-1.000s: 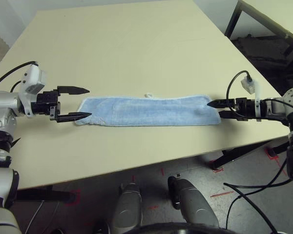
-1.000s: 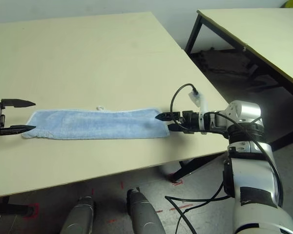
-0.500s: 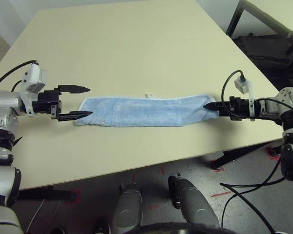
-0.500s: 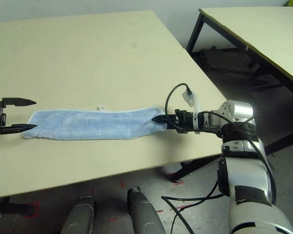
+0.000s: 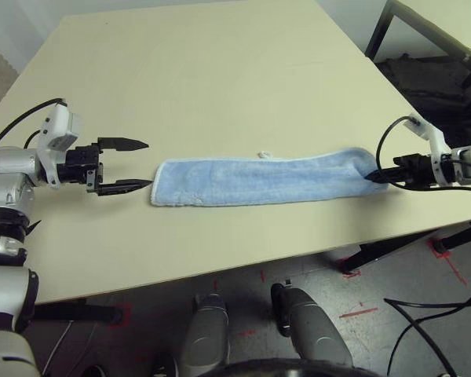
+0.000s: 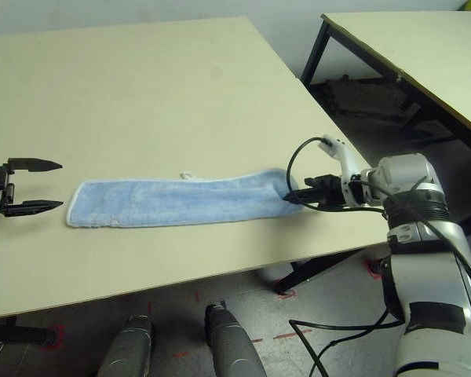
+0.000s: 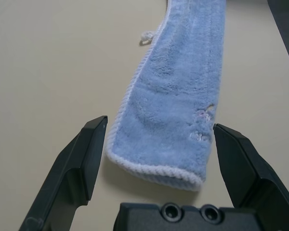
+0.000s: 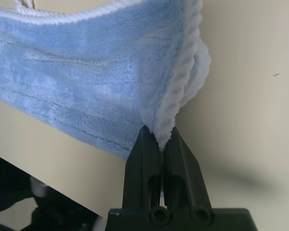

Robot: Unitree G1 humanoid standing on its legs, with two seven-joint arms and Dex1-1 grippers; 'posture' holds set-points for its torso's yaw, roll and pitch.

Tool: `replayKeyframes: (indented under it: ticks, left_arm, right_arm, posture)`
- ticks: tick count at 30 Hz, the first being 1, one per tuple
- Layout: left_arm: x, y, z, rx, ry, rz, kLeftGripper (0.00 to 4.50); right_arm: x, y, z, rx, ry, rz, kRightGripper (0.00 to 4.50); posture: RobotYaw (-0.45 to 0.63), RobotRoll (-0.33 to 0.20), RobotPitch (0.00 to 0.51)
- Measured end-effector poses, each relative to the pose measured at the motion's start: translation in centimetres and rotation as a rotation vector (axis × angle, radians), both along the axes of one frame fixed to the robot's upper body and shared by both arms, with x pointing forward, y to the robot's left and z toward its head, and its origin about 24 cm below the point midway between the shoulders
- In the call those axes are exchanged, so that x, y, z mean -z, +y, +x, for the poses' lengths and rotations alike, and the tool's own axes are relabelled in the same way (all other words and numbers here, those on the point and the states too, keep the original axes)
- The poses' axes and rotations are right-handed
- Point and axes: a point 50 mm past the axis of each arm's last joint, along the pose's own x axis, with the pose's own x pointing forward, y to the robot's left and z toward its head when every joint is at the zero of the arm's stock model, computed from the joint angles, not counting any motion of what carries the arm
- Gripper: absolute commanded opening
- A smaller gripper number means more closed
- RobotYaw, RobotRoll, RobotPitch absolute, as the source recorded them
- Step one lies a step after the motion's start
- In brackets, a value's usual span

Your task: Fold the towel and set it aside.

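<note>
Right wrist view: my right gripper (image 8: 160, 140) has its two black fingers clenched on the white-stitched end hem of the towel (image 5: 263, 181), which lies as a long, narrow light blue strip across the near part of the table (image 5: 204, 86), already folded lengthwise by the look of it. Its right end lifts slightly off the table where I hold it; the rest rests flat. My left gripper (image 5: 132, 165) hovers just short of the strip's other end, jaws wide and holding nothing. The terry reads as light and limp, sagging from the pinch, so I judge it will drape and drag rather than keep any shape. The corded edging looks like the surest purchase, and I would take the left end by its hem, near the faint embroidered motif (image 7: 202, 124).
</note>
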Motion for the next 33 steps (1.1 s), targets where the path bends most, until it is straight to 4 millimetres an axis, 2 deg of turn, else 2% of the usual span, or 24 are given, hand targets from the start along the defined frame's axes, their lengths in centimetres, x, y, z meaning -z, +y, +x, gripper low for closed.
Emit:
replayKeyframes:
  ticks: [3, 6, 11, 14, 18, 20, 23, 27, 33]
  left_arm:
    - [0.0, 0.2, 0.0, -0.008, -0.002, 0.001, 4.5]
    - [0.1, 0.2, 0.0, -0.013, 0.001, 0.0, 4.5]
    - [0.1, 0.2, 0.1, -0.013, 0.0, 0.02, 4.5]
    - [0.0, 0.1, 0.2, -0.012, -0.005, 0.017, 4.5]
    - [0.0, 0.1, 0.3, -0.011, -0.007, 0.022, 4.5]
    - [0.0, 0.1, 0.3, -0.014, -0.004, 0.023, 4.5]
    - [0.1, 0.2, 0.3, -0.021, -0.002, 0.024, 4.5]
    - [0.1, 0.3, 0.3, -0.021, -0.004, 0.025, 4.5]
    - [0.1, 0.3, 0.2, -0.023, -0.007, 0.024, 4.5]
  right_arm:
    - [-0.9, 0.4, 0.2, -0.028, -0.016, -0.003, 0.02]
    - [-2.7, 1.6, 0.5, -0.094, -0.052, -0.017, 0.02]
    - [-5.2, 5.2, 0.1, -0.225, -0.085, -0.036, 0.02]
    - [-5.9, 7.7, -0.5, -0.3, -0.095, -0.041, 0.02]
    - [-4.8, 10.3, -1.5, -0.372, -0.07, -0.059, 0.02]
    - [-4.0, 10.9, -1.7, -0.376, -0.055, -0.06, 0.02]
    - [-2.9, 12.4, -1.7, -0.382, -0.056, -0.042, 0.02]
    - [-2.4, 14.0, -1.3, -0.347, -0.096, 0.009, 0.02]
    - [-1.8, 15.2, -1.1, -0.297, -0.136, 0.041, 0.02]
  posture:
    - [0.01, 0.0, 0.154]
    - [0.01, 0.0, 0.155]
    - [0.01, 0.0, 0.157]
    - [0.01, 0.0, 0.158]
    - [0.02, 0.0, 0.158]
    - [0.02, 0.0, 0.158]
    - [0.03, 0.0, 0.16]
    - [0.03, 0.0, 0.159]
    - [0.03, 0.0, 0.157]
